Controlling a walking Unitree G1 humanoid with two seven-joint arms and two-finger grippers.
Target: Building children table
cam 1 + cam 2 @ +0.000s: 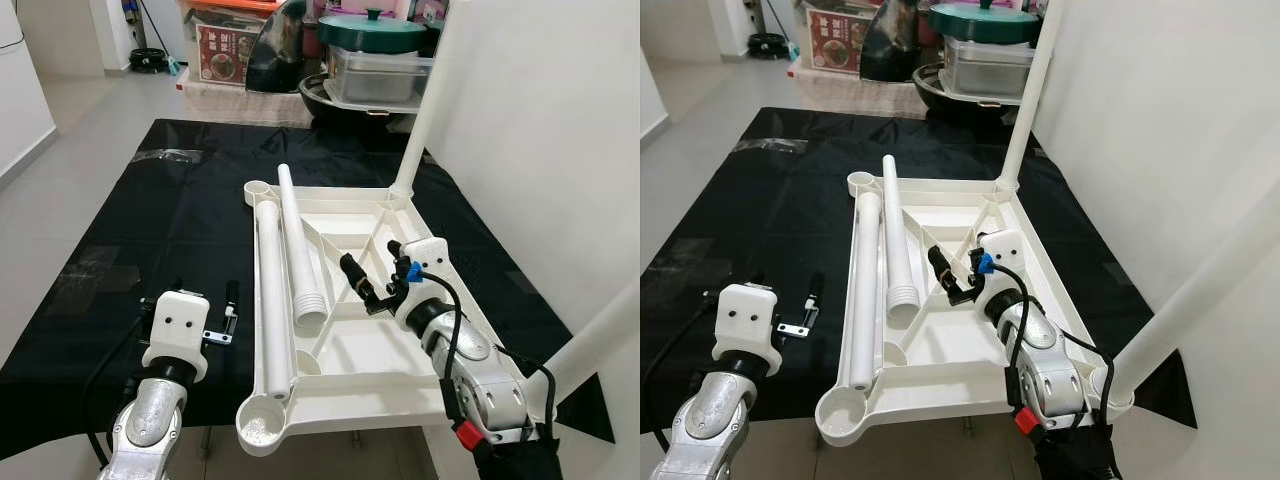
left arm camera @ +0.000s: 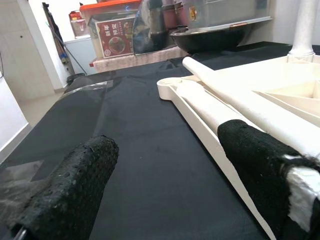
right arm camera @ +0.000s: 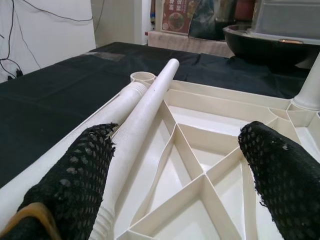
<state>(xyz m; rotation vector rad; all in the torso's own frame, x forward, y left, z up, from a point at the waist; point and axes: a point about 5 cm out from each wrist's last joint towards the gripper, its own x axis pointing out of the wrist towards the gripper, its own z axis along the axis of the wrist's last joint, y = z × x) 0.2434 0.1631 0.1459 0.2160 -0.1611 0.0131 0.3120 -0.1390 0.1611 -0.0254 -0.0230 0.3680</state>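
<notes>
The white children's tabletop (image 1: 365,352) lies upside down on a black cloth. One white leg (image 1: 427,110) stands in its far right corner socket, and another (image 1: 600,340) rises from the near right corner. Two loose legs lie on it: one (image 1: 272,300) along the left edge, the other (image 1: 300,250) slanting beside it. My right gripper (image 1: 372,272) hovers open over the ribbed middle of the tabletop, holding nothing; its fingers (image 3: 85,165) stand wide apart. To the left of the tabletop, my left gripper (image 1: 190,303) is open low over the cloth, fingers (image 2: 75,185) apart.
The black cloth (image 1: 150,230) covers the whole work table, with floor (image 1: 80,120) beyond its left side. At the far end stand a green-lidded pot (image 1: 372,30), a clear container (image 1: 375,75), a black wok (image 1: 325,95) and a red box (image 1: 225,50). A white wall (image 1: 540,120) runs along the right.
</notes>
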